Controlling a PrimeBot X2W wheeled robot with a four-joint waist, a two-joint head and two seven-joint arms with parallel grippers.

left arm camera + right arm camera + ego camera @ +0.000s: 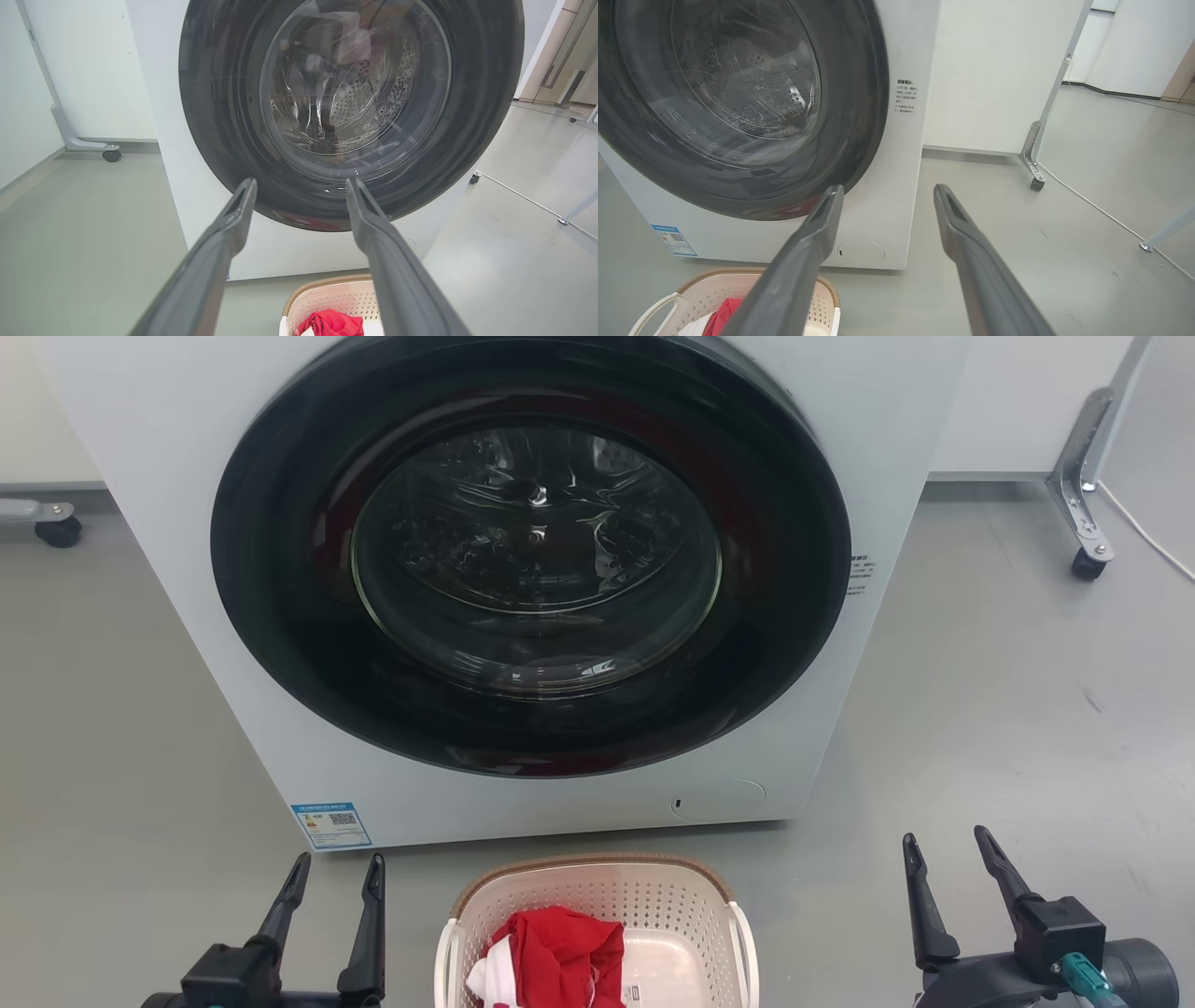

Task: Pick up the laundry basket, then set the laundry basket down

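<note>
Left end effector [340, 861] and right end effector [944, 836] gape empty, flanking the laundry basket [597, 896] on floor [980, 709].

- A blue sticker [330, 825] with a QR code is seen low on the front of the washing machine [168, 569]; its print is too small to be read.
- A block of Chinese print [906, 96] is set beside the door [714, 93]; the characters cannot be made out.
- A small label [635, 995] is seen on the base of the laundry basket [597, 896], unreadable.
</note>
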